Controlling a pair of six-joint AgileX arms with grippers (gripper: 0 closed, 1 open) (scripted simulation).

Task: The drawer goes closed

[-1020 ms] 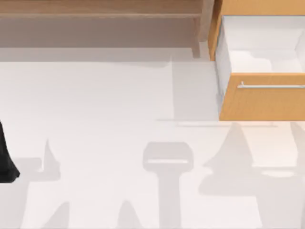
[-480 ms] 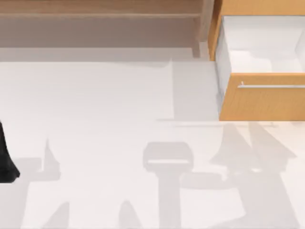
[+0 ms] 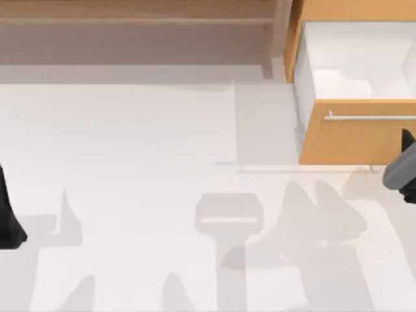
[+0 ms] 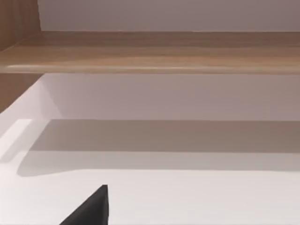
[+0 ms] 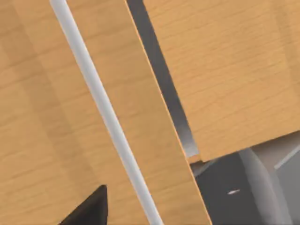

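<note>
You are looking at the drawer (image 3: 356,133) standing pulled out at the top view's right side, its white inner walls (image 3: 354,62) exposed and its orange-tan front panel facing the open table (image 3: 143,149). The silver bar handle (image 3: 370,117) is running across the upper part of that panel. The drawer is not yet closed; judging by how much of the box is showing, a long push is remaining.

Your right gripper (image 3: 404,168) is coming in at the right edge of the top view, sitting just in front of the front panel, below the handle. You are likely placing it there so the fingers can press flat on the wood rather than hooking the bar; a push needs a broad face, not a grip. In the right wrist view one dark fingertip (image 5: 86,208) is showing close to the front panel (image 5: 42,140), with the handle (image 5: 105,115) crossing beside it. Whether contact is being made is unclear. The hand's state, spread or clenched, cannot be told from these views.

Your left arm (image 3: 8,218) is sitting parked at the table's left edge, well apart from the drawer. Its wrist view is facing the paler wooden shelf unit (image 4: 154,51), with one fingertip (image 4: 91,208) showing; its hand state is also not readable.
</note>
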